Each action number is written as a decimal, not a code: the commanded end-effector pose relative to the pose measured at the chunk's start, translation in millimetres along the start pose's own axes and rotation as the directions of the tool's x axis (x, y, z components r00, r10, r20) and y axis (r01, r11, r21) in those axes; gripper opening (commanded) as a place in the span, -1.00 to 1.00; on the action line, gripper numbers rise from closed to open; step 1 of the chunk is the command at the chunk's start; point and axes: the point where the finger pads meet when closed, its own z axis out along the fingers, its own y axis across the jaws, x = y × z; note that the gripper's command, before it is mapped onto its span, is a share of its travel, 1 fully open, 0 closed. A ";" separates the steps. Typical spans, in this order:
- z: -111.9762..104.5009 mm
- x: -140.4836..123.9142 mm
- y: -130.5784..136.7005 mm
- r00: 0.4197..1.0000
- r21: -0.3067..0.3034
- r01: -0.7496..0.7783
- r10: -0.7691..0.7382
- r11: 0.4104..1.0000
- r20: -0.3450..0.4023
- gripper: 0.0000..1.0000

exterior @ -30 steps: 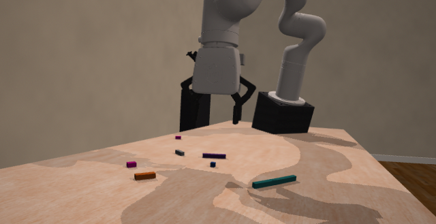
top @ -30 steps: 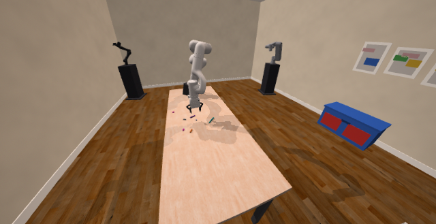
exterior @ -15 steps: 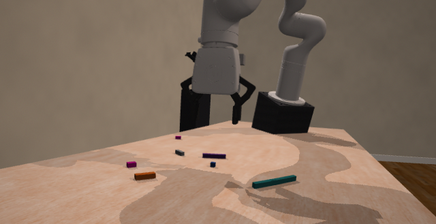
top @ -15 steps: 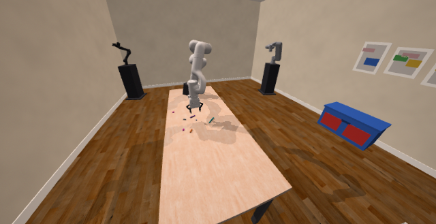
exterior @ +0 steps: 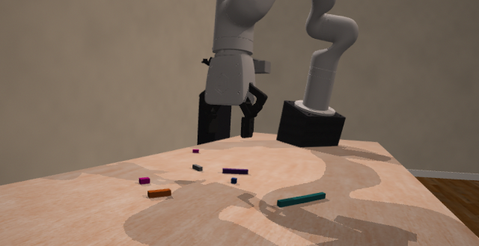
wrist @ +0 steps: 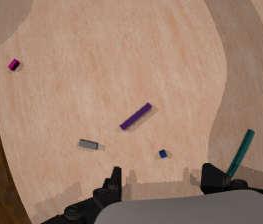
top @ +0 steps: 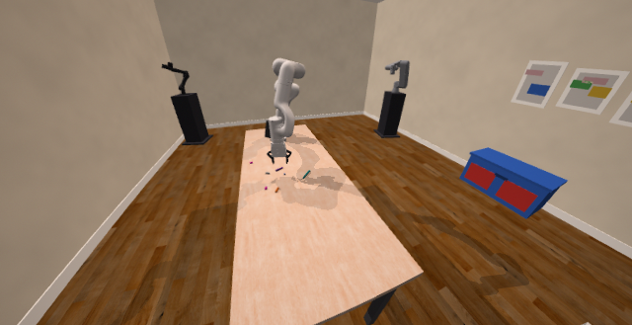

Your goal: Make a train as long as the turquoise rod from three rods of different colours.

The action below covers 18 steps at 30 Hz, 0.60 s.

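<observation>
My gripper [exterior: 232, 124] hangs open and empty above the table, behind the rods; its two fingers show wide apart in the wrist view [wrist: 160, 185]. The turquoise rod [exterior: 301, 199] lies flat at the right, also in the wrist view [wrist: 239, 153]. The purple rod [exterior: 235, 170] [wrist: 135, 116] lies near the middle, with the small blue rod [exterior: 233, 180] [wrist: 162, 153] just in front of it, apart from it. The grey rod [exterior: 197, 167] [wrist: 89, 144] lies to the left. The orange rod [exterior: 159, 193] and a magenta rod [exterior: 144, 180] lie further left. A second magenta rod [exterior: 195, 150] [wrist: 13, 64] lies far back.
The arm's black base block [exterior: 310, 128] stands at the back of the table. The table's left edge runs close to the far magenta rod in the wrist view. The rods also show small in the top view [top: 278, 169].
</observation>
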 end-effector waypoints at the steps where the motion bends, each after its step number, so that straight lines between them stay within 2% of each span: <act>1: 0.9 -0.3 -9.2 0.986 0.013 -0.166 0.166 0.986 -0.005 1.00; 4: 1.2 -0.1 -10.9 0.981 0.013 -0.195 0.195 0.981 -0.005 1.00; 5: 2.2 0.4 -15.8 0.961 0.013 -0.278 0.278 0.961 -0.004 1.00; 9: 3.3 1.1 -21.7 0.928 0.014 -0.373 0.373 0.928 -0.003 1.00; 18: 6.2 3.2 -36.9 0.799 0.014 -0.601 0.601 0.799 0.001 1.00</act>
